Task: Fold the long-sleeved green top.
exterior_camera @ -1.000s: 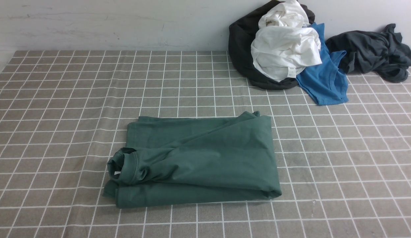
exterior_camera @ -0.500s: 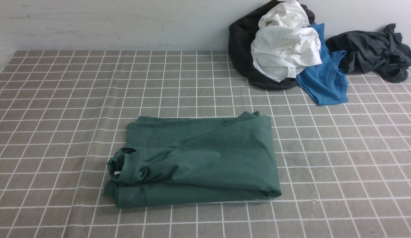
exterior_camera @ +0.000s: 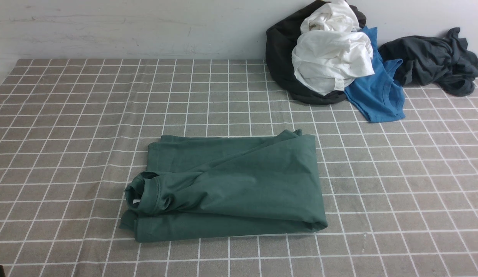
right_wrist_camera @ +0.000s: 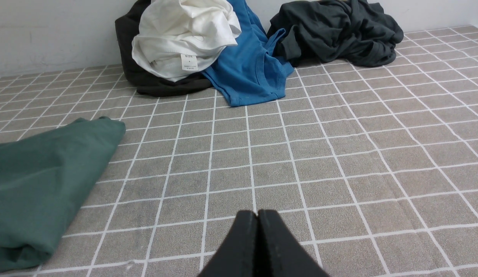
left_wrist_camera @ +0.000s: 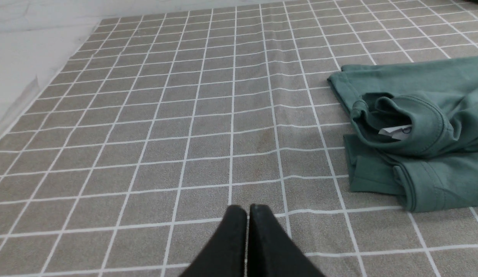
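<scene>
The left gripper (left_wrist_camera: pixel 247 209) has its fingers pressed together, holding nothing, above the checked tabletop (exterior_camera: pixel 69 115). The green long-sleeved top (exterior_camera: pixel 231 188) lies folded in the middle. The right gripper (right_wrist_camera: pixel 257 214) is the same, fingers together. Other clothes (exterior_camera: pixel 339 57) are piled at the far right.

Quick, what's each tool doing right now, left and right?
Left tool: closed, holding nothing, clear of the green long-sleeved top.
Right tool: closed, holding nothing.
</scene>
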